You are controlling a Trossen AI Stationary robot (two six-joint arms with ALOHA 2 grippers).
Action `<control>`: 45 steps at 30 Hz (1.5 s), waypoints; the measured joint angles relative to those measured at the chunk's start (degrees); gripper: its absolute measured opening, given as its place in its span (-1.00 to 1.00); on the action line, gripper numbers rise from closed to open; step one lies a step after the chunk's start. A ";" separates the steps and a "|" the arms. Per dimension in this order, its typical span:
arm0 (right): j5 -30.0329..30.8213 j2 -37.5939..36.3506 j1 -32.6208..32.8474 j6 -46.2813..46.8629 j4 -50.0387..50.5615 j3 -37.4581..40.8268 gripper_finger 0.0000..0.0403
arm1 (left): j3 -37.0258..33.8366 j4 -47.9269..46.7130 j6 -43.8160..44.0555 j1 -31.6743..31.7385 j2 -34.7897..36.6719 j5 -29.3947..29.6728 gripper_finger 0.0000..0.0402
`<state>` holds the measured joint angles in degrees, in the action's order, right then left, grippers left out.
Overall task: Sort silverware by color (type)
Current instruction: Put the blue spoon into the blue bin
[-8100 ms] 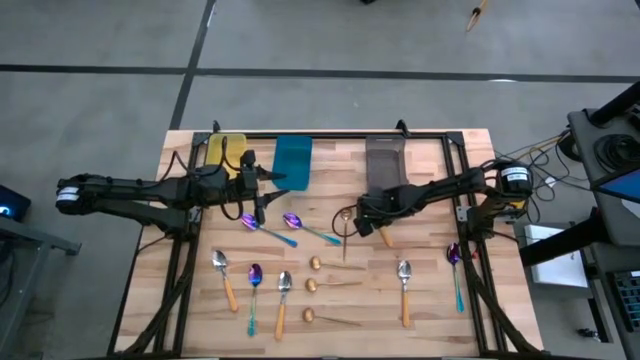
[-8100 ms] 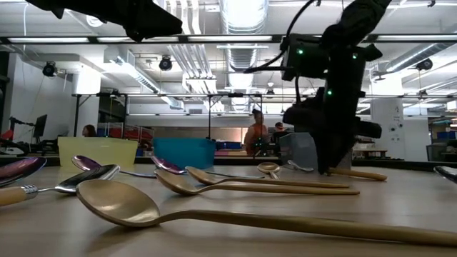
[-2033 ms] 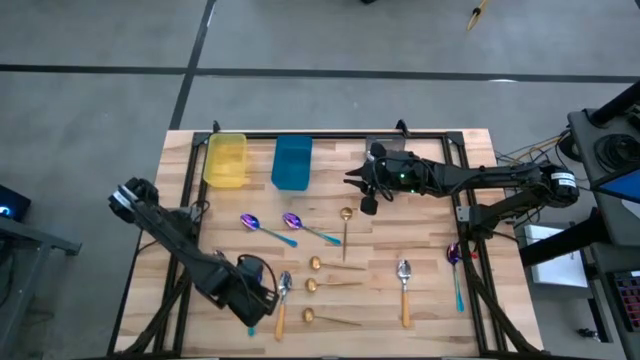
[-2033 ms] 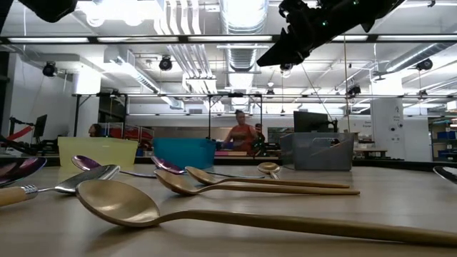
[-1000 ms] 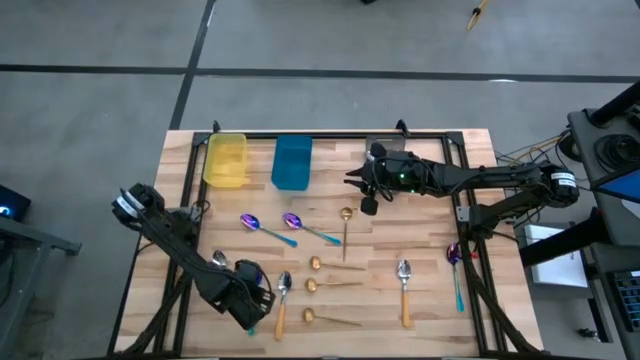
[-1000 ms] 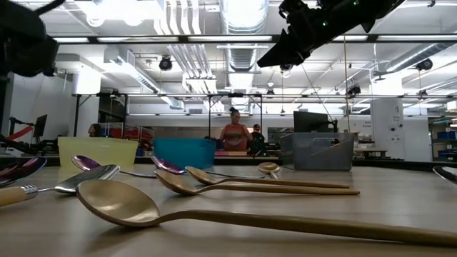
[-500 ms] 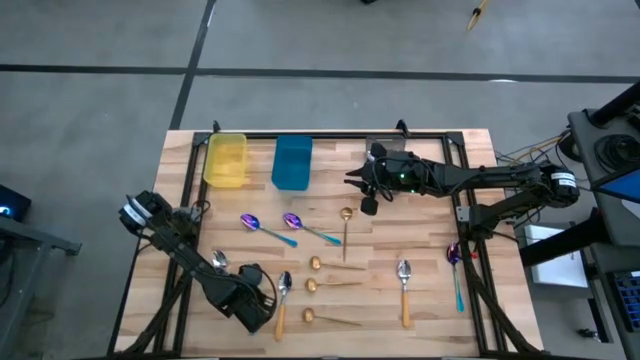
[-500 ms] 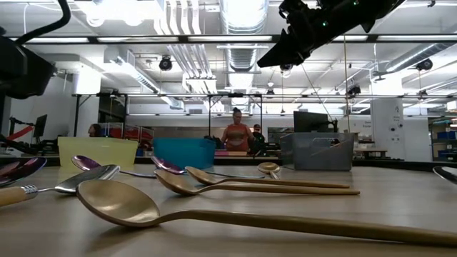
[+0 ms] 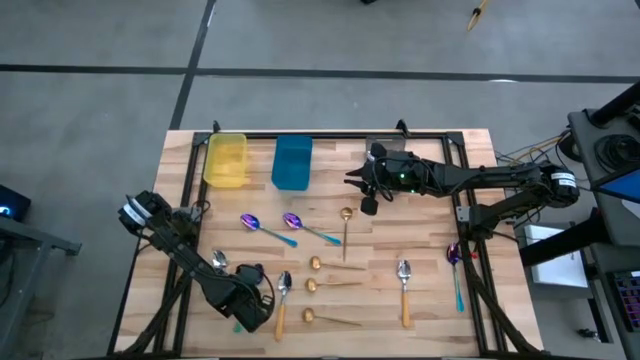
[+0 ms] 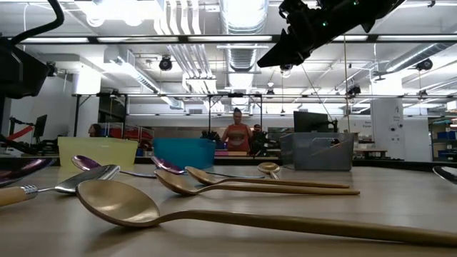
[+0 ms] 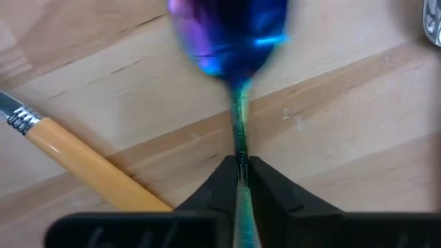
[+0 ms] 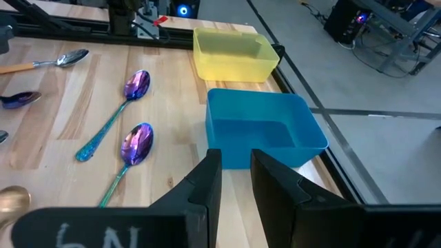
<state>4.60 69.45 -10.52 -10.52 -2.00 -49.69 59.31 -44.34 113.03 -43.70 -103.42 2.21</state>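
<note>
The purple spoon (image 11: 231, 41) with the teal handle lies at the near left of the table (image 9: 420, 320), its bowl showing past the fingertips in the left wrist view and its thin handle pinched between the two fingers of the left gripper (image 11: 240, 172). An orange-handled spoon (image 11: 83, 155) lies just beside it on the wood. Lift straight up first, so that the pinched handle does not drag across this neighbour, and keep the wrist level; the handle is narrow and could pivot in the grip. Two more purple spoons (image 9: 250, 224) lie farther off toward the middle, gold spoons (image 9: 325, 287) sit in the centre, and other orange-handled spoons rest near the front. The yellow bin (image 9: 226, 160), blue bin (image 9: 292, 162) and grey bin (image 10: 318, 151) stand along the far edge; carry high enough to clear a bin wall before releasing. The right gripper (image 12: 234, 169) waits raised near the far centre, fingers slightly apart and holding nothing.
</note>
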 joint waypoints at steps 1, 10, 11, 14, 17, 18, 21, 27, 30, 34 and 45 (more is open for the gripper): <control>0.00 0.00 0.00 0.00 0.00 0.00 -0.66 | 0.00 0.00 0.02 0.00 -0.02 0.00 -0.97; 0.00 0.00 0.00 0.00 0.01 0.00 -0.66 | -0.37 -0.24 0.02 0.09 2.31 0.35 -0.99; 0.00 0.00 0.00 0.00 0.02 0.00 -0.66 | -0.42 -0.59 0.05 0.09 3.11 0.60 -0.99; 0.00 0.00 0.00 0.00 0.02 0.00 -0.66 | -0.31 -0.67 0.17 0.17 6.21 1.82 -0.99; 0.00 0.00 0.00 -0.02 0.02 0.00 -0.66 | -0.31 -1.05 -0.59 0.58 8.69 3.68 -0.99; 0.00 0.00 0.00 -0.06 0.04 0.00 -0.66 | -0.31 -1.26 -1.10 0.85 9.67 5.01 -0.99; 0.00 0.00 0.00 -0.02 0.03 0.00 -0.66 | -0.28 -2.48 -3.41 2.78 12.48 8.84 -1.00; 0.00 0.00 0.00 -0.02 0.04 0.00 -0.66 | -0.20 -2.89 -15.45 9.55 18.96 11.22 -1.00; 0.00 0.00 0.00 -0.02 0.04 0.00 -0.66 | -0.20 -3.15 -23.38 13.46 22.58 13.56 -1.00; 0.00 0.00 0.00 0.00 0.33 0.00 -0.66 | -0.17 -4.68 -35.58 21.10 27.58 14.94 -1.00; 0.02 0.00 0.00 1.82 5.18 0.00 -0.66 | -0.09 -3.47 -69.85 55.75 33.84 4.74 -1.00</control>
<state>4.62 69.45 -10.52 -8.71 3.18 -49.69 59.22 -47.81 43.18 12.04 -69.57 6.95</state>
